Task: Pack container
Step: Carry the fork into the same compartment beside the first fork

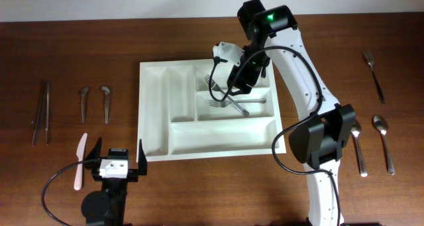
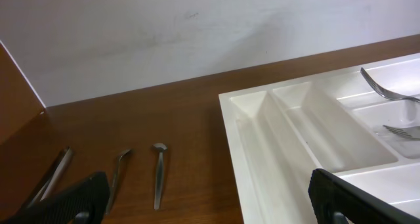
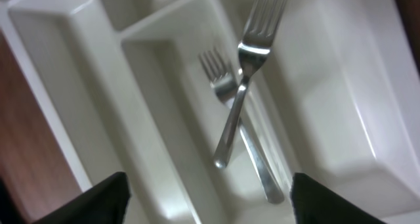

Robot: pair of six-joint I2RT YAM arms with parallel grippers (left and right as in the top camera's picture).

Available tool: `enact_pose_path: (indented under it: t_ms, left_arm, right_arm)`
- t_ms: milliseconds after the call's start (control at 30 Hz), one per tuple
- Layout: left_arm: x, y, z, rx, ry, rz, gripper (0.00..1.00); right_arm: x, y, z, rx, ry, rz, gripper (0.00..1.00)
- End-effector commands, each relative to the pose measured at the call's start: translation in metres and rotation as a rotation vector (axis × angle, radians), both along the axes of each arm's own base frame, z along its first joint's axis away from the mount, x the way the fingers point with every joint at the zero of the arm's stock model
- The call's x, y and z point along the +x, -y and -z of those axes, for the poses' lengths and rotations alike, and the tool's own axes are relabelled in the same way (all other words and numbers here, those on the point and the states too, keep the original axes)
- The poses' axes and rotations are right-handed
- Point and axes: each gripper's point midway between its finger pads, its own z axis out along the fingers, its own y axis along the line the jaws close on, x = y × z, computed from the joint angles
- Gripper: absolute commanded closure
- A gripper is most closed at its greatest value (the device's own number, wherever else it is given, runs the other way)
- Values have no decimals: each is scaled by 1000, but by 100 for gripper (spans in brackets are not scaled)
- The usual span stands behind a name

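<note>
The tray (image 1: 154,113) is laid long axis left-right, narrow compartments leftward, with table (image 1: 79,54) seen round every edge. Left gripper (image 1: 119,150) and right gripper (image 3: 209,199) are held with fingers apart.

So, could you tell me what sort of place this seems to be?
Probably a robot test bench, not a kitchen: a wooden table against a plain white wall, a white cutlery tray centred, cutlery laid out neatly either side.
</note>
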Motion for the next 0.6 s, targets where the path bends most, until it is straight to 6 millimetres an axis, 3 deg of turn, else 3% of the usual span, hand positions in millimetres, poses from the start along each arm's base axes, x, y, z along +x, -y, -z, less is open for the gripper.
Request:
enact_pose_path:
  t_ms: [0,200,567]
  left_arm:
    - [0,-2,1,17,2,-10,1]
    - [0,-2,1,17,2,-10,1]
    - [0,-2,1,17,2,-10,1]
  right_arm:
    - [2,-4,6,22,-16,10,13]
    - [16,-13,24,49,-16,36,1]
    - [35,-43,40,155,-12,79,0]
